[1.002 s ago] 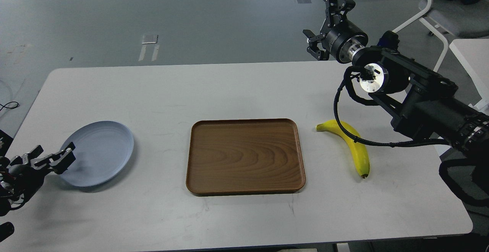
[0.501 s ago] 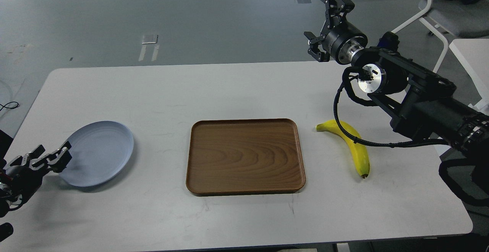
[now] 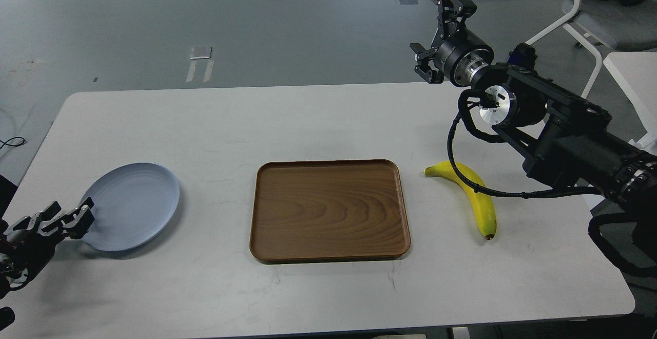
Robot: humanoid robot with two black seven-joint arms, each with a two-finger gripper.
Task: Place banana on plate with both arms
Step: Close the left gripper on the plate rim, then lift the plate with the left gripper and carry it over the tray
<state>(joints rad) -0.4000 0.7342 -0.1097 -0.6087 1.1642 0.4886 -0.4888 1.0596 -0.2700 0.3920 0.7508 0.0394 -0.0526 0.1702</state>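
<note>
The yellow banana [image 3: 475, 198] lies on the white table to the right of the wooden tray, with a black cable of my right arm crossing in front of it. The pale blue-grey plate [image 3: 134, 205] sits at the left of the table. My left gripper [image 3: 64, 219] is low at the plate's left rim; its prongs look apart and hold nothing, and I cannot tell whether they touch the rim. My right gripper [image 3: 427, 32] is open and empty, raised high over the table's far right edge, well behind the banana.
A brown rectangular wooden tray [image 3: 330, 254] lies in the middle of the table [image 3: 308, 118], between plate and banana. A white chair [image 3: 590, 15] and another white table [image 3: 631, 72] stand at the far right, beyond my right arm.
My left gripper has barely moved and has begun to close at the plate's rim. My right gripper has shifted only slightly. Plate and banana have not moved.
</note>
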